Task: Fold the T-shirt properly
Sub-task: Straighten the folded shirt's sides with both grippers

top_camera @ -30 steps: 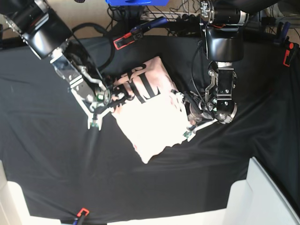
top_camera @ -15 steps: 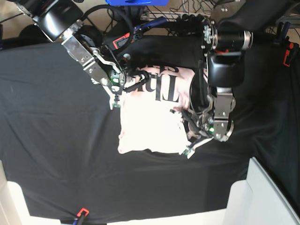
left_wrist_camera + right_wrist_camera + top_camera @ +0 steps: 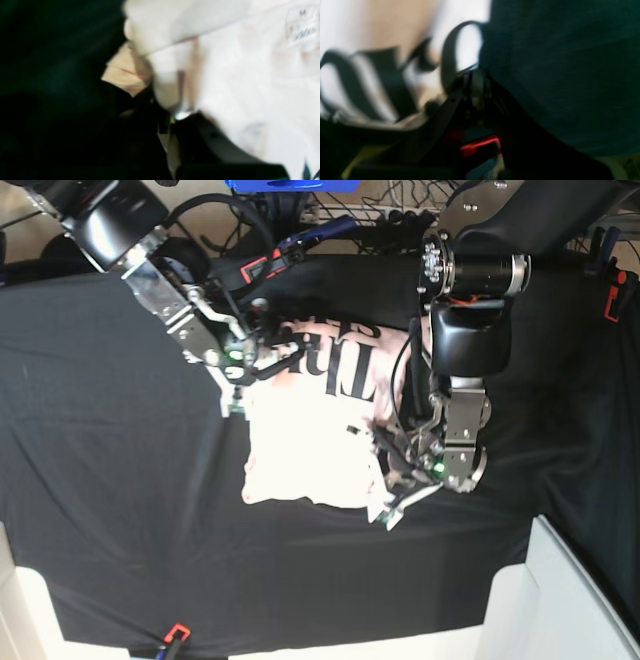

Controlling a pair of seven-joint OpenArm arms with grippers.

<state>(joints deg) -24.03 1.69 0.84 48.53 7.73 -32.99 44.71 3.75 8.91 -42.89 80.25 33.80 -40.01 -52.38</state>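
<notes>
Pink T-shirt (image 3: 315, 445) stretches between the left end effector (image 3: 385, 500) and right end effector (image 3: 240, 385), both clamped on it.

- The base view is fairly sharp and evenly lit; the T-shirt (image 3: 315, 440) is the brightest thing, its pale middle nearly washed out against the black cloth (image 3: 100, 480).
- The cloth swallows detail; a soft lighter patch shows at its left.
- The arms throw only faint shadows, lost on the dark cloth.
- The left wrist view is heavily blurred, streaked as by motion; the shirt (image 3: 250, 75) glares white on the right, the left half falls into near-black.
- A small label (image 3: 301, 27) at the top right is barely legible.
- The right wrist view is equally soft; the black lettering (image 3: 382, 82) is smeared, the shirt is overexposed at the far left, and the right side is dim.
</notes>
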